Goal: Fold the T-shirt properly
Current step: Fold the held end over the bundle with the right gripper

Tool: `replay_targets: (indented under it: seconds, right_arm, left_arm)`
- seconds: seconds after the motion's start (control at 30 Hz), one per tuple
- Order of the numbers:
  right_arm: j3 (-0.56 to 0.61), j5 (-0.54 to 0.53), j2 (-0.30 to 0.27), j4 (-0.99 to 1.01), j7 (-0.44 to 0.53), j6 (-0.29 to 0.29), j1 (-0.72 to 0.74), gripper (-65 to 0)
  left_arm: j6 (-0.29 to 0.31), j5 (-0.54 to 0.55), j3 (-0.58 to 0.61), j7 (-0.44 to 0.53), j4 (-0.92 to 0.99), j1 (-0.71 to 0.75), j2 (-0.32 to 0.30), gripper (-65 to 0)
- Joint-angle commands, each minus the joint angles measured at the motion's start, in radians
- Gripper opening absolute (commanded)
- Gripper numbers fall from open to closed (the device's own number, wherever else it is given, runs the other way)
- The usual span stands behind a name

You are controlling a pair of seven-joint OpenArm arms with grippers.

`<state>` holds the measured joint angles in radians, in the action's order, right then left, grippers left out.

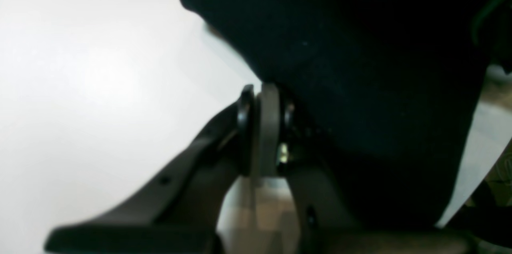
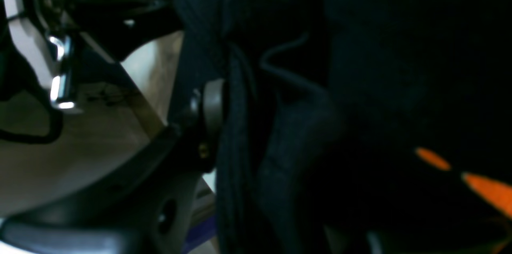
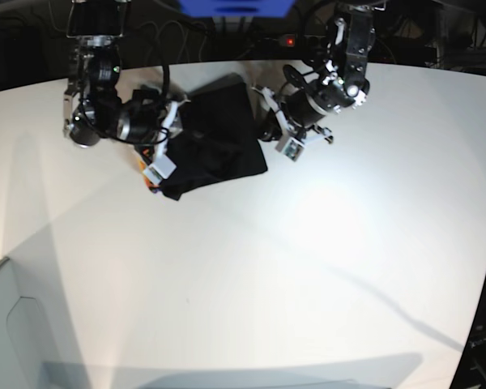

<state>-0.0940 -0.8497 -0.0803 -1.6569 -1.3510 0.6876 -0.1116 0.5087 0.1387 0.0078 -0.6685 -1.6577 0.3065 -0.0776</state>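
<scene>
Base view, near ground: the white matte table [image 3: 251, 267] lies bare from the near edge up to the cloth, with a pale grey box corner [image 3: 16, 324] at the lower left.
T-shirt place: the black soft-fabric T-shirt [image 3: 215, 138] with an orange print lies bunched into a compact, roughly square heap on the far part of the table, between the two arms.
Right gripper: the black right gripper [image 3: 164, 154] sits at the heap's left edge; in the right wrist view its dark fingers [image 2: 212, 114] are partly open with folds of the black cloth [image 2: 240, 126] against them.
Left gripper: the black left gripper [image 3: 271, 130] meets the heap's right edge; in the left wrist view its fingers [image 1: 268, 126] are pressed together at the hem of the cloth [image 1: 360, 66], and whether any fabric lies between them cannot be told.
Hard to make out: both wrist views are blurred and dark; only patches of the orange print show at the right wrist view's lower right.
Edges: the far table rim runs just behind both arms, with cables and dark gear beyond it.
Open room: wide bare tabletop lies toward the camera and to the right.
</scene>
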Motion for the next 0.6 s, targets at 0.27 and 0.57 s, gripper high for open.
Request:
replay_targets:
  seconds: [0.27, 0.57]
  right_arm:
    - [0.001, -0.029, -0.005, -0.147, 0.006, 0.011, 0.005, -32.2]
    - [0.0, -0.033, 0.003, -0.156, -0.045, 0.011, 0.006, -31.0]
  left_arm:
    - [-0.003, -0.012, -0.001, -0.029, -0.009, 0.007, -0.026, -61.5]
    - [-0.003, -0.015, -0.001, -0.029, -0.012, 0.007, -0.026, -61.5]
